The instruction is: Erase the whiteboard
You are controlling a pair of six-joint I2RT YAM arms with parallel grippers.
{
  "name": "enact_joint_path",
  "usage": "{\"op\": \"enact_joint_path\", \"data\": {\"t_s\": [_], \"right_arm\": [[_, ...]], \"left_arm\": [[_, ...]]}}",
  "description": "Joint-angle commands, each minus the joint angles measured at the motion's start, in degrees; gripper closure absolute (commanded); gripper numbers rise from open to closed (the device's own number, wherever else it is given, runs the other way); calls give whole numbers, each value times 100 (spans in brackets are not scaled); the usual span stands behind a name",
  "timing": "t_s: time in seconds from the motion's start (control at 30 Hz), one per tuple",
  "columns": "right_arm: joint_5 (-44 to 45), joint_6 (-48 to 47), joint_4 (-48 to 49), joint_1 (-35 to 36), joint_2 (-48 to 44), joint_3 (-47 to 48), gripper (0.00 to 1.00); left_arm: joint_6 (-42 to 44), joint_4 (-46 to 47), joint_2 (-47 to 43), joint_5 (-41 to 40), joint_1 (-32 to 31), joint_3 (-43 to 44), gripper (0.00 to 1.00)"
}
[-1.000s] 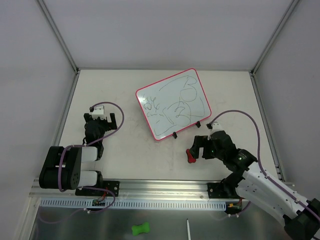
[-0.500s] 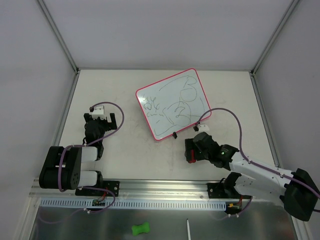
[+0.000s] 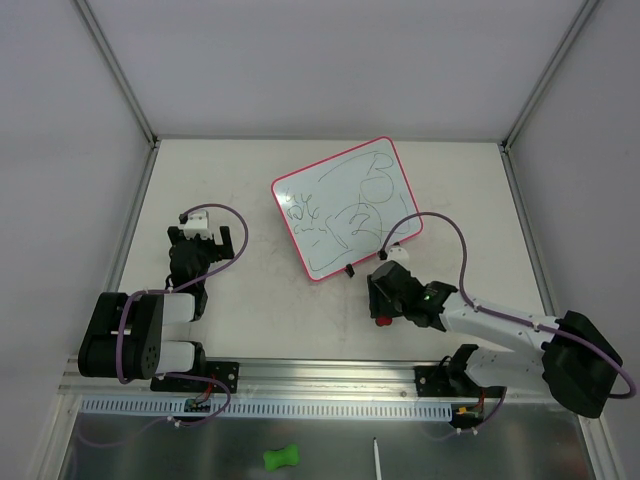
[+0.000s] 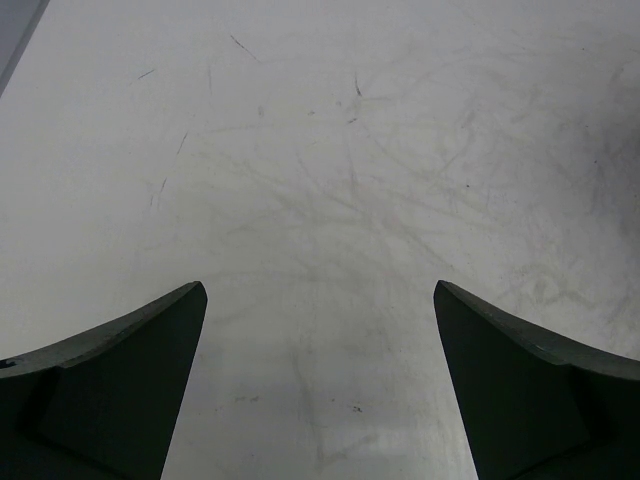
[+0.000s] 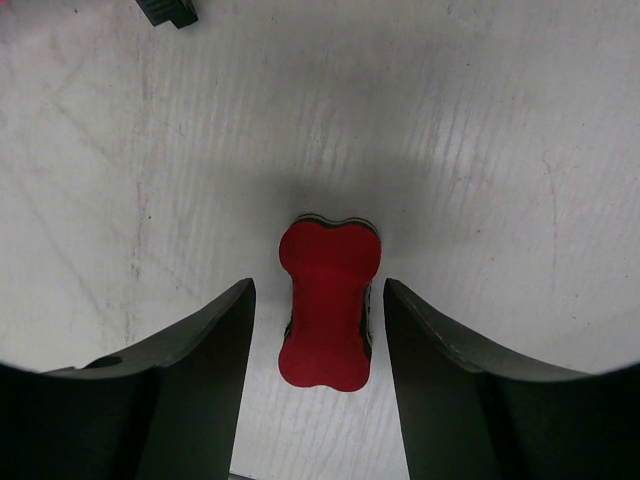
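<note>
The whiteboard (image 3: 345,210), pink-framed and covered in dark scribbles, lies tilted at the back middle of the table. Two black clips (image 3: 348,269) sit on its near edge. A red bone-shaped eraser (image 5: 327,305) lies flat on the table just in front of the board's near right corner. My right gripper (image 5: 319,290) is down over the eraser (image 3: 381,320), one finger on each side of it. A narrow gap shows on both sides, so the jaws are open. At the left my left gripper (image 4: 320,290) stands wide open over bare table, far from the board.
The white table (image 3: 250,300) is scuffed with faint marks. Metal frame posts run along both sides. Below the front rail lie a green bone-shaped piece (image 3: 282,458) and a thin white stick (image 3: 377,458). One black clip (image 5: 168,10) shows at the top of the right wrist view.
My right arm has swung left and lowered over the red eraser, and its jaws have narrowed around it. The left arm has not moved.
</note>
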Motion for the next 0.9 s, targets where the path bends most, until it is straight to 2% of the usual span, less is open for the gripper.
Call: {"op": "enact_joint_path", "data": {"t_s": [0.0,0.13,0.3,0.47,0.57,0.67,0.7,0.77,0.87], "right_arm": [[122,205,85,29,75,235,43],[96,258,93,29,136,226,44],[61,284,93,29,215,182,53],[17,241,93,29,338,182,53],[16,240,93,29,479,208,61],[-36,232,111,29,602,243,74],[-45,214,111,29,620,252,76],[-45,205,102,29,620,278,86],[-10,170,102,29,567,296,97]], "left_arm": [[-66,158,-18,111,9,66,1],[-66,158,-18,111,9,66,1],[-66,158,-18,111,9,66,1],[-75,158,-9,111,9,66,1],[-75,158,-9,111,9,66,1],[-49,167,-35,111,9,48,1],[4,184,-53,320,9,31,1],[197,62,-158,725,9,57,1],[101,-17,-325,534,9,39,1]]}}
